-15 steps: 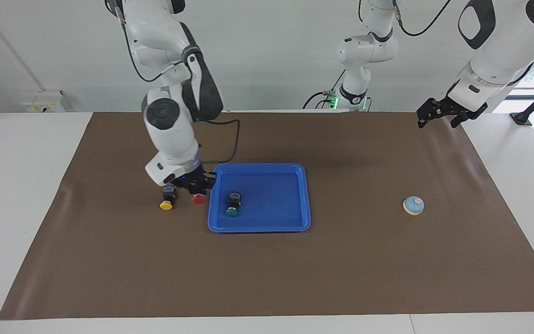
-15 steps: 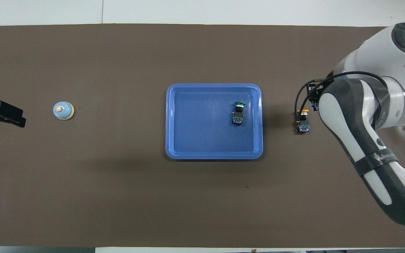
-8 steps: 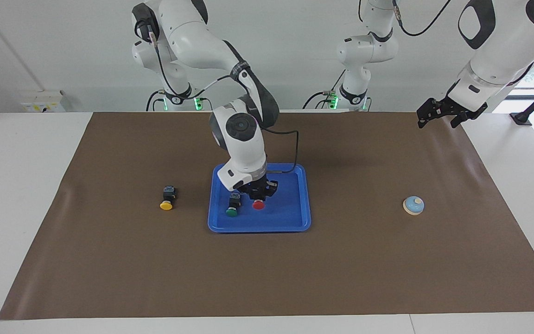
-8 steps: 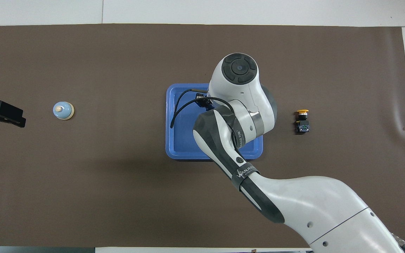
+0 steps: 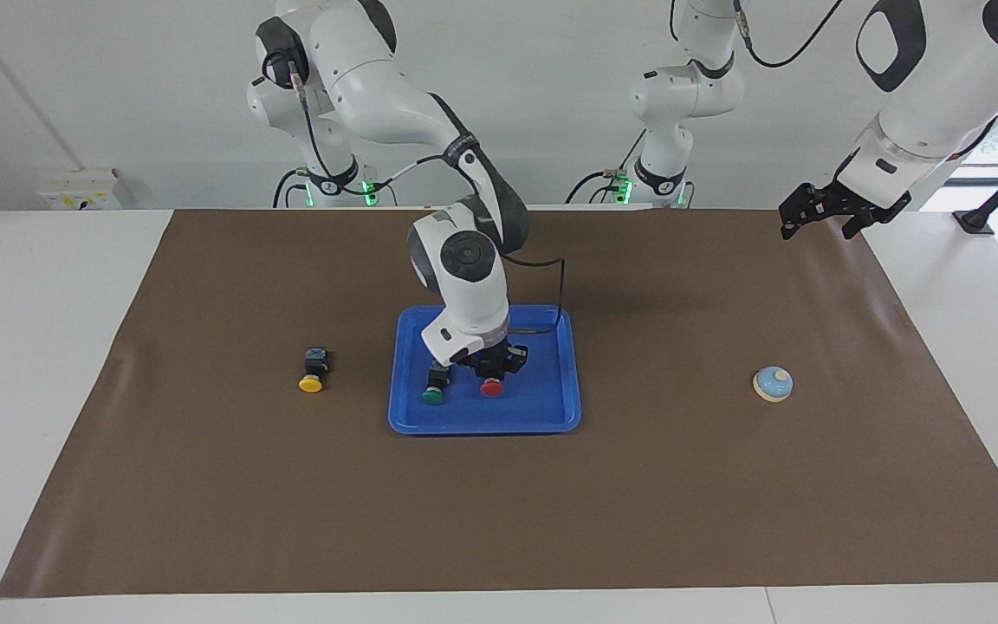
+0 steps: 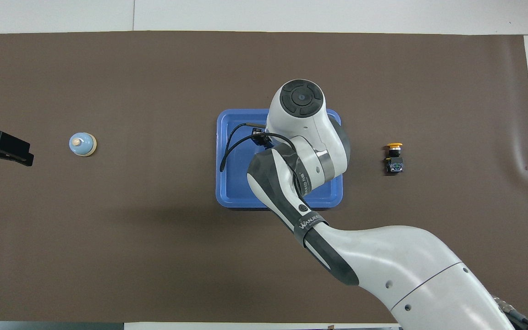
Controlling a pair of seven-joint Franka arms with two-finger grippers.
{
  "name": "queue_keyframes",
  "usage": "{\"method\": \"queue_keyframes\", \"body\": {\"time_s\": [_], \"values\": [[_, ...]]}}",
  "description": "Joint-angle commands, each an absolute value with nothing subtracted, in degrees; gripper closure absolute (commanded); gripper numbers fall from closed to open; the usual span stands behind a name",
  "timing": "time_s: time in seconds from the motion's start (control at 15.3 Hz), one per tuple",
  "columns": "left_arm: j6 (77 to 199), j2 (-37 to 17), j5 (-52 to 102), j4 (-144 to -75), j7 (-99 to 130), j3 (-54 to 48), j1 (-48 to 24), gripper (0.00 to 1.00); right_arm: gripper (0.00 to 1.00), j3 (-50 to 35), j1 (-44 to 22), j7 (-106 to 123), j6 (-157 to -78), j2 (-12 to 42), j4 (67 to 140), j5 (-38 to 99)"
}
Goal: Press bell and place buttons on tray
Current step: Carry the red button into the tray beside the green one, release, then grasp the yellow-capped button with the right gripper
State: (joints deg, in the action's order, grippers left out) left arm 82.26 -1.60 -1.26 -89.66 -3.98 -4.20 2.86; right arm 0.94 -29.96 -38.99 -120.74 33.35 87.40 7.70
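Note:
The blue tray [image 5: 551, 407] lies mid-table. On its floor a green button [image 5: 434, 386] and a red button [image 5: 492, 386] sit side by side. My right gripper [image 5: 492, 367] is low over the tray, directly on top of the red button's body. The yellow button [image 5: 312, 371] lies on the mat toward the right arm's end of the table. The light-blue bell [image 5: 773, 383] stands toward the left arm's end. My left gripper [image 5: 819, 215] waits open, raised over the mat toward the left arm's end. In the overhead view the right arm hides both buttons in the tray [image 6: 232, 183]; the yellow button [image 6: 394, 158] and bell [image 6: 82, 144] show.
A brown mat [image 5: 499, 520] covers most of the white table [image 5: 31, 347]. A black cable [image 5: 551, 295] loops from the right wrist toward the tray's rim nearest the bell. The left arm's base [image 5: 664, 173] stands at the table's edge between the two grippers.
The right arm carried the red button from the mat beside the yellow button to the tray and lowered it beside the green one. The left arm stayed put.

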Motion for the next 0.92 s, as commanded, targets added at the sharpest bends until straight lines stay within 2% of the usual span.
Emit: {"method": "queue_keyframes", "body": {"time_s": [0.0,0.13,0.33,0.65,0.85], "values": [[81.2,-1.2,-1.0,-89.6,-4.1,-4.3,3.3,0.00,0.00,1.3,-28.1,-39.4,-118.1,32.6,85.4,12.0],[81.2,-1.1,-1.0,-89.6,-4.1,-4.3,3.3,0.00,0.00,1.3,-22.6,-38.4,-111.6,31.9,80.6,14.3],[81.2,-1.1,-1.0,-89.6,-4.1,-4.3,3.3,0.00,0.00,1.9,-18.3,-25.7,-107.5,28.6,80.8,13.1],[81.2,-1.1,-1.0,-89.6,-4.1,-4.3,3.3,0.00,0.00,3.3,-16.5,-16.4,-106.9,22.9,92.6,-2.3],[81.2,-1.2,-1.0,-89.6,-4.1,-4.3,3.3,0.00,0.00,3.2,-11.8,-12.1,-113.3,18.6,102.3,-3.4]]}}
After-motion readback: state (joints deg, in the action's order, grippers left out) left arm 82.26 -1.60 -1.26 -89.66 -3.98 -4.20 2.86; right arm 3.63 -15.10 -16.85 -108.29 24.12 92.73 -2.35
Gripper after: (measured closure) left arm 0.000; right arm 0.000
